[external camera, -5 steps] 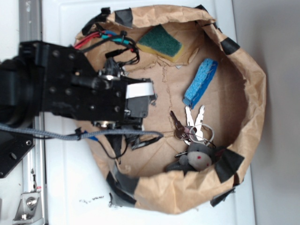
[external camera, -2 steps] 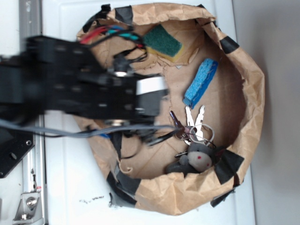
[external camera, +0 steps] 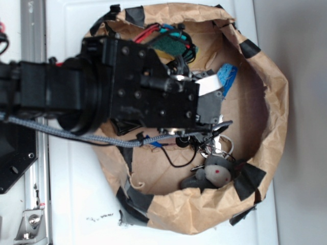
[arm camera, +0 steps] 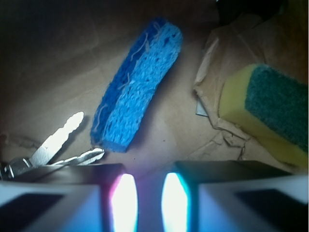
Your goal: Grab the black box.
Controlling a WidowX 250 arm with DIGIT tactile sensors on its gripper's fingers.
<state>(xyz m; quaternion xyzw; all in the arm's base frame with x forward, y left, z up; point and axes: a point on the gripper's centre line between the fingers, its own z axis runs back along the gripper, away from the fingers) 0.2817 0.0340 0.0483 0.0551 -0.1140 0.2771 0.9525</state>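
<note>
The arm has been moved further over the paper bowl point(external camera: 265, 76), the gripper point(arm camera: 145, 203) is seen with only a thin gap and nothing held, near the blue sponge point(arm camera: 137, 84), and the black box can be partly seen under the arm, at the left of the bowl

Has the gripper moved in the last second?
Yes. The gripper has travelled right across the paper bowl, from near its left rim towards the blue sponge and keys.

Blue sponge; green-yellow sponge point(arm camera: 268, 108); brown paper bag point(external camera: 265, 127).
</note>
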